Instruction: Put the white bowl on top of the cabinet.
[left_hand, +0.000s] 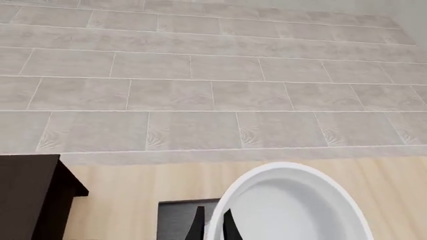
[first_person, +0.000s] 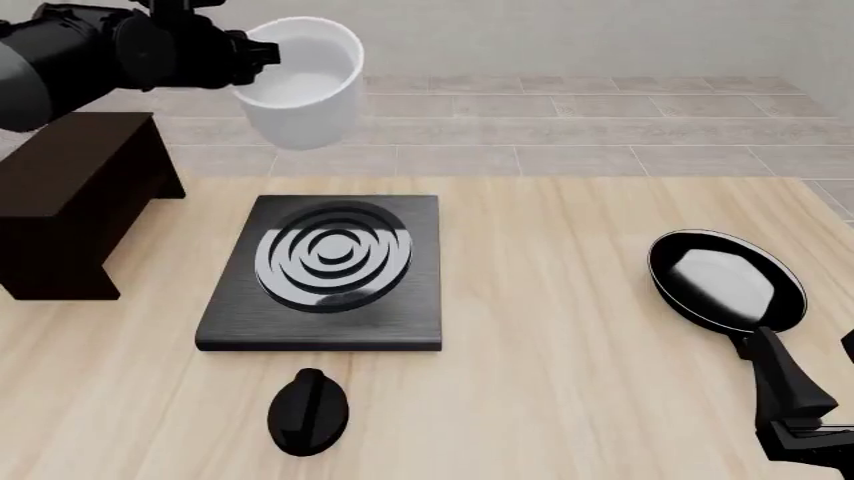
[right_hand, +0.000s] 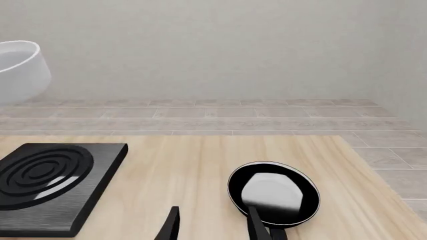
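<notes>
**A:** What's the setting?

**B:** A pale wooden table (first_person: 574, 330) under a plain wall, with grey floor tiles (first_person: 534, 130) running beyond its far edge.

**A:** Start nearest the camera.

**B:** A black oval knob (first_person: 308, 411) lies on the wood at the front, about 7 o'clock from the table's middle. At 4 o'clock, in the near right corner, the right gripper (first_person: 814, 440) hangs low; its own wrist view shows the two fingers (right_hand: 171, 225) parted with nothing between them, one of them crossing the handle of the pan in that picture, though contact cannot be judged.

**A:** And farther in?

**B:** The black frying pan (first_person: 727, 281) rests at 3 o'clock, a white reflection in its base, handle pointing back toward the right gripper. The black square stove plate (first_person: 324, 272) with silver rings lies flat near the centre, just past the knob.

**A:** Where is the cabinet?

**B:** The dark brown cabinet (first_person: 74, 195) stands at 9 o'clock against the table's left edge, flat top bare.

**A:** The bowl?

**B:** The white bowl (first_person: 302, 82) is in the air at 11 o'clock, above the far edge of the stove plate and to the right of the cabinet, tilted with its opening toward the camera. The left gripper (first_person: 254, 52) clamps its rim; the left wrist view shows one dark finger (left_hand: 195, 227) outside the bowl's wall and one inside.
</notes>
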